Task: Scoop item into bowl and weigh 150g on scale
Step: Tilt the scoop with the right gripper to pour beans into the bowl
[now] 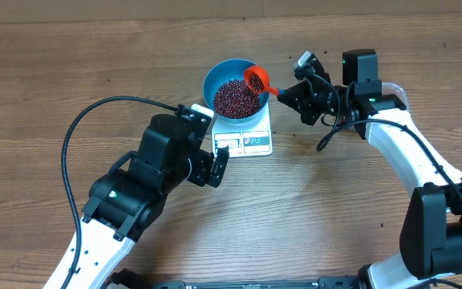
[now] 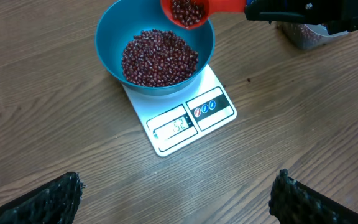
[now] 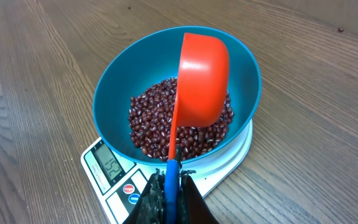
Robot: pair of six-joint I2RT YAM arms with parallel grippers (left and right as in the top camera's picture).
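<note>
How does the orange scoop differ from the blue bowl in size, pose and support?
The scoop is much smaller than the bowl. The scoop is orange-red with a handle; the bowl is blue and round, without one. The scoop hangs tilted in the air, its handle in the right tool; the bowl stands upright on the scale. Both hold red-brown beans.
</note>
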